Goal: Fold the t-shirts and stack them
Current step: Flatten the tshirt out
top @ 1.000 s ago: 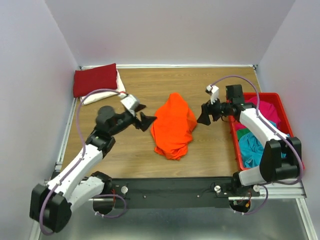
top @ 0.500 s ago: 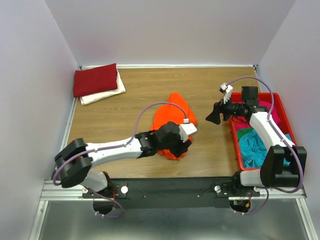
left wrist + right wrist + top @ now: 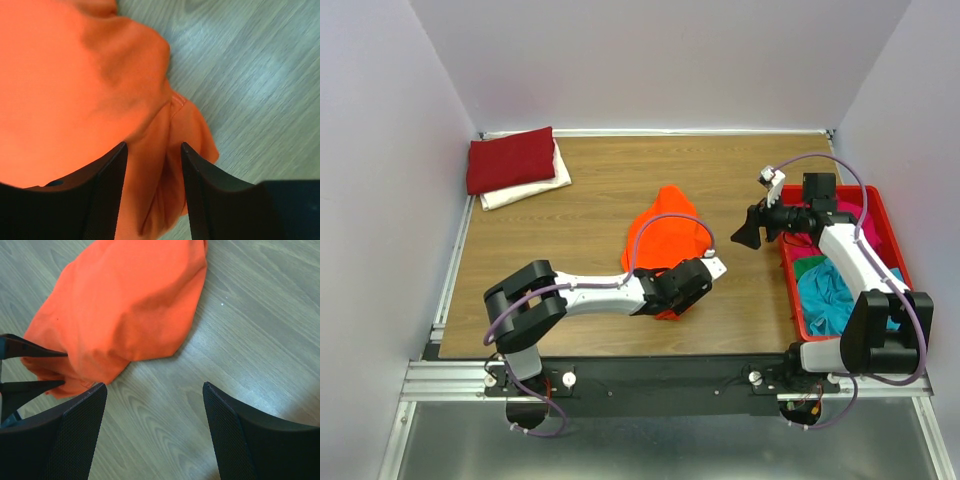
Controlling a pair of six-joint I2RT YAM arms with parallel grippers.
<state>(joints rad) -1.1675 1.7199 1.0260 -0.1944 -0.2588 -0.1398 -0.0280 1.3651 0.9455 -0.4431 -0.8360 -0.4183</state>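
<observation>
Low in the centre, the left gripper (image 3: 153,147) straddles a ridge at the near edge of the crumpled orange t-shirt (image 3: 75,80), jaws apart, nothing pinched yet. It probably needs a deeper bite before lifting. Mid-right, the right gripper (image 3: 155,386) hovers released and empty.

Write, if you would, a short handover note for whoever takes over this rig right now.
Left gripper: open, jaws either side of a fold at the orange t-shirt's near edge, not pinched yet.
Right gripper: open and empty, above the table beside the red tray.
Done: dark red t-shirt folded and stacked on the folded white t-shirt, far left corner.
Left: the orange one lies crumpled mid-table; teal t-shirt and magenta t-shirt are bunched in the tray. All three need folding and stacking.
</observation>
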